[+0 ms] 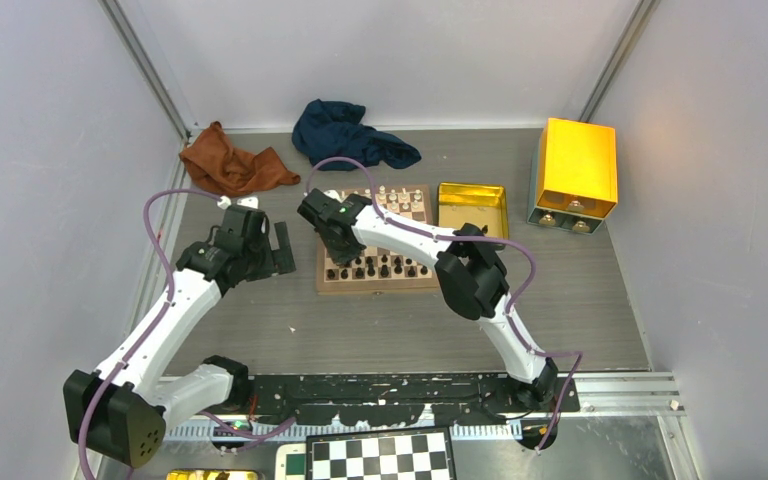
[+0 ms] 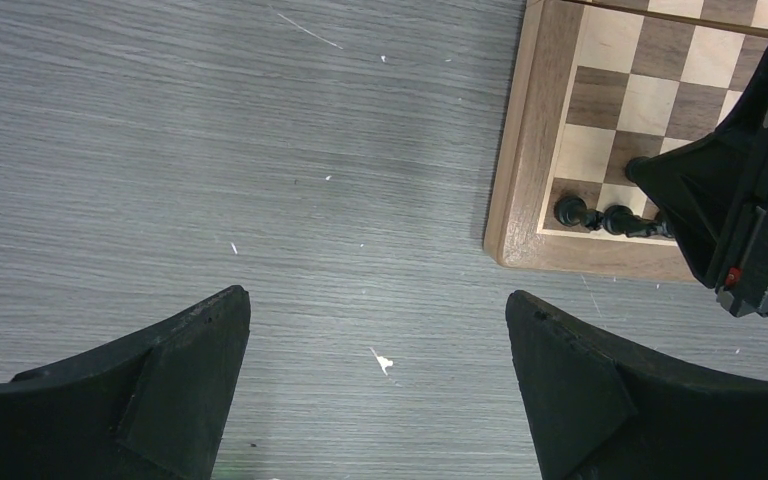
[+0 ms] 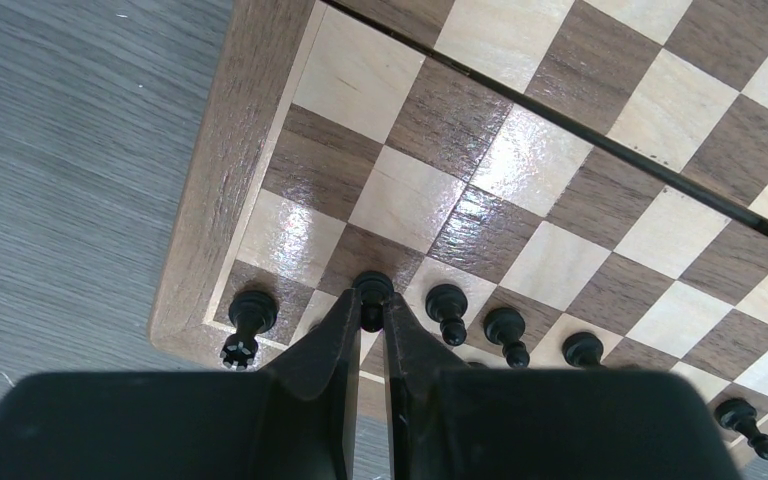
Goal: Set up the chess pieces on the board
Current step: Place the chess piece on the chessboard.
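Scene: two white-and-black robot arms reached over a grey wood-grain table (image 1: pixel 260 330), photographed from above and from both wrists.
Right claw: the right gripper (image 3: pixel 372 305) was pinching a black pawn (image 3: pixel 373 288), with both fingers pressed against it just under its round head.
Held pawn's place: it sat over the near-left part of the wooden chessboard (image 3: pixel 210 200), in line with a row of other black pawns (image 3: pixel 445 305). Whether its base touched the square could not be told.
Corner: a black rook (image 3: pixel 245 315) stood on the near-left corner square, just beside the rim.
Board's place: it lay mid-table, with the black chess pieces (image 1: pixel 380 268) along its near rows and cream pieces (image 1: pixel 395 200) along its far rows.
Left claw: the left gripper (image 2: pixel 375 298) hung spread wide and empty over the tabletop, just left of the board's near corner.
Surroundings: a gold tin tray (image 1: pixel 472 205) lay just right of the board and a yellow box (image 1: pixel 575 165) beyond it. A rust cloth (image 1: pixel 232 165) and a navy cloth (image 1: pixel 350 135) lay at the far edge.
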